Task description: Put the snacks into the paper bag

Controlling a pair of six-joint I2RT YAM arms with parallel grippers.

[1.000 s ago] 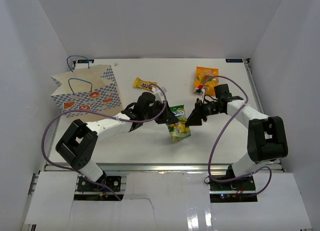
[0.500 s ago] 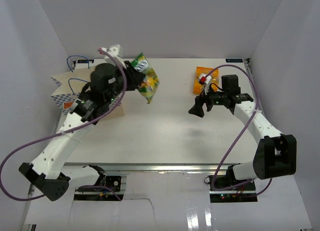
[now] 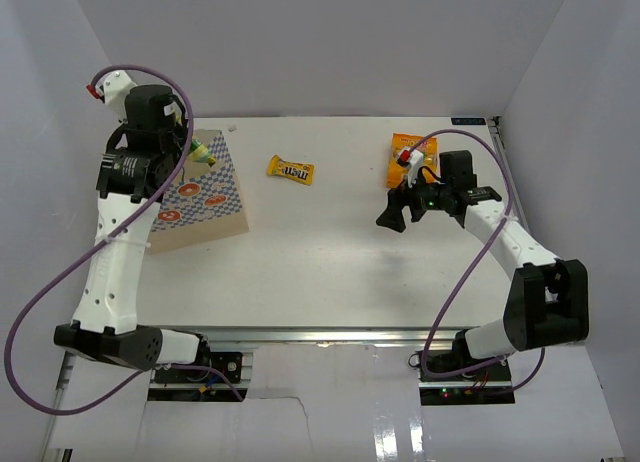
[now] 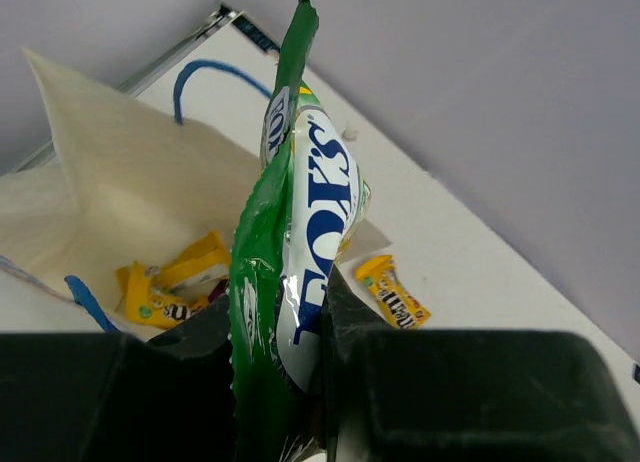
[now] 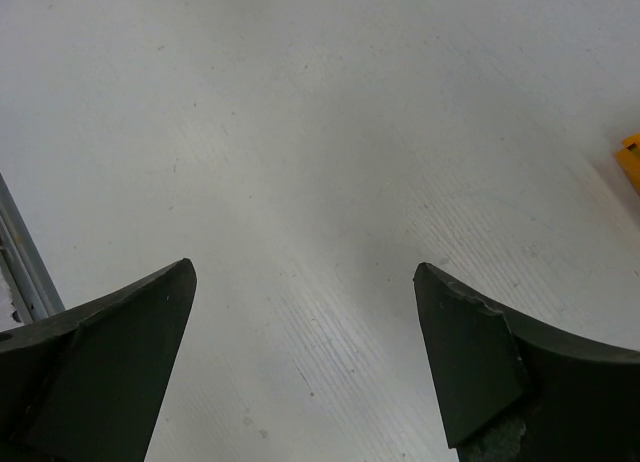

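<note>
My left gripper (image 3: 188, 148) is raised over the open mouth of the checkered paper bag (image 3: 205, 197) at the far left. It is shut on the green-yellow pouch (image 4: 300, 212), which hangs above the bag's tan inside (image 4: 120, 172). Two yellow candy packets (image 4: 165, 290) lie inside the bag, with a dark purple bit beside them. One yellow candy packet (image 3: 290, 169) lies on the table right of the bag and also shows in the left wrist view (image 4: 396, 293). The orange pouch (image 3: 411, 150) lies at the back right. My right gripper (image 3: 392, 214) is open and empty, low over bare table (image 5: 305, 272).
White walls close in the table on the left, back and right. The bag's blue cord handle (image 4: 212, 77) arches at its far rim. A metal rail (image 5: 25, 252) runs at the left of the right wrist view. The orange pouch's corner (image 5: 632, 157) shows at that view's right edge.
My left arm has carried the green-yellow pouch from the table's middle up and left to above the bag. My right gripper let go of it and moved only a little.
</note>
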